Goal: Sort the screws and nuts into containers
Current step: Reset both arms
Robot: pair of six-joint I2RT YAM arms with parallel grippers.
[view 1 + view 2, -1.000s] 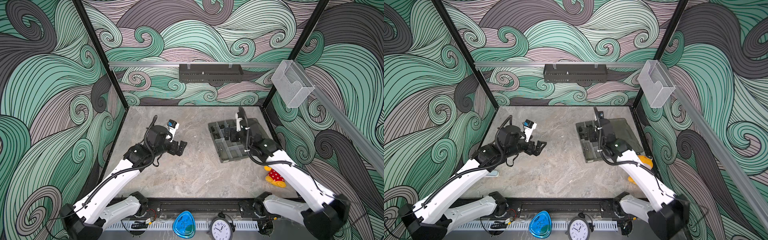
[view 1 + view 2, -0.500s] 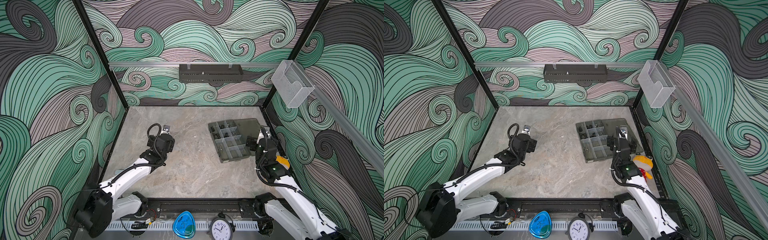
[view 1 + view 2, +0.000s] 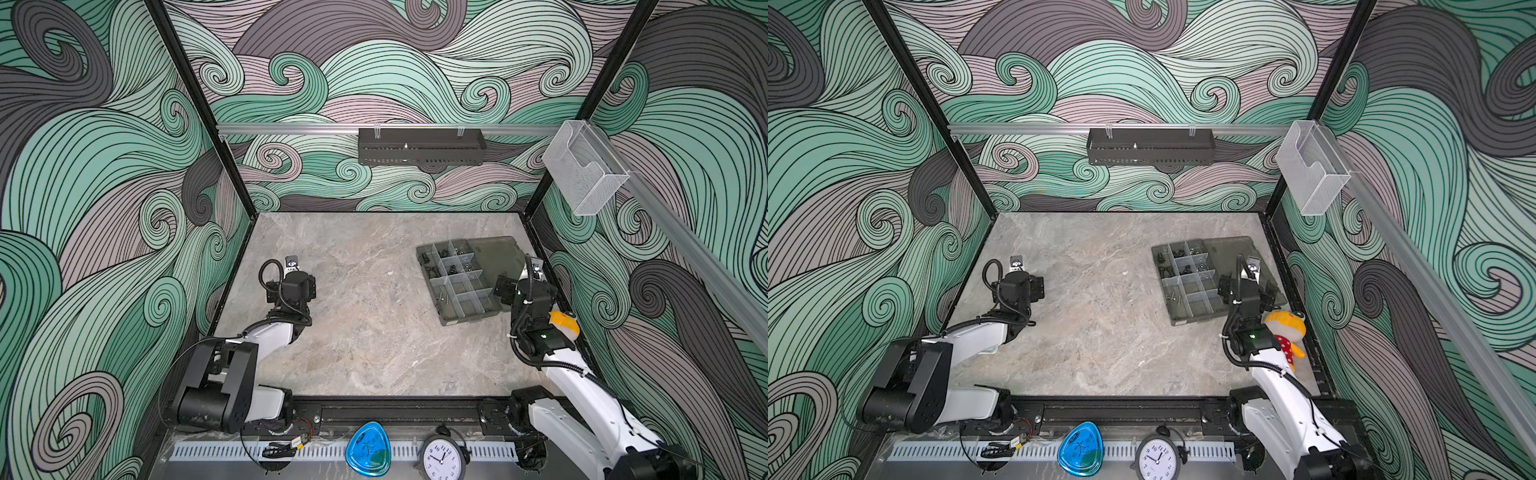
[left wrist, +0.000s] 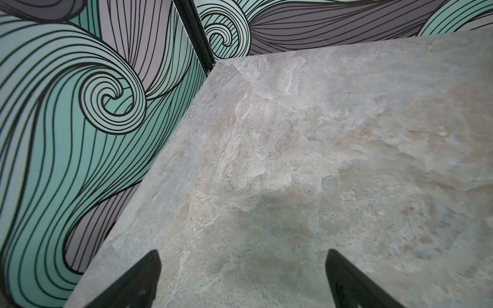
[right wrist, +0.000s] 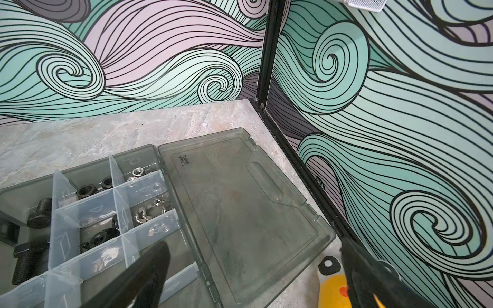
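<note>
The smoky-grey box [image 3: 469,318] sits right of centre in a top view, lid [image 5: 240,202] flat open, black bolts [image 5: 29,256] and nuts [image 5: 86,190] in its compartments [image 5: 88,213]. My left pincer [image 4: 243,253] and right pincer [image 5: 253,242] gape, empty.

The left arm [image 3: 266,336] is folded low on the near left. Its black shoulder joints sit by the near edge, and the white forearm runs toward the far side and ends in a black wrist. The left gripper [image 4: 242,256] points down and toward the far side, its jaws spread wide with nothing between them. The right arm [image 3: 569,374] rises from the near right corner, its white link leaning toward the far side and its wrist bent over. The right gripper [image 5: 253,248] also has its jaws wide apart and holds nothing.
</note>
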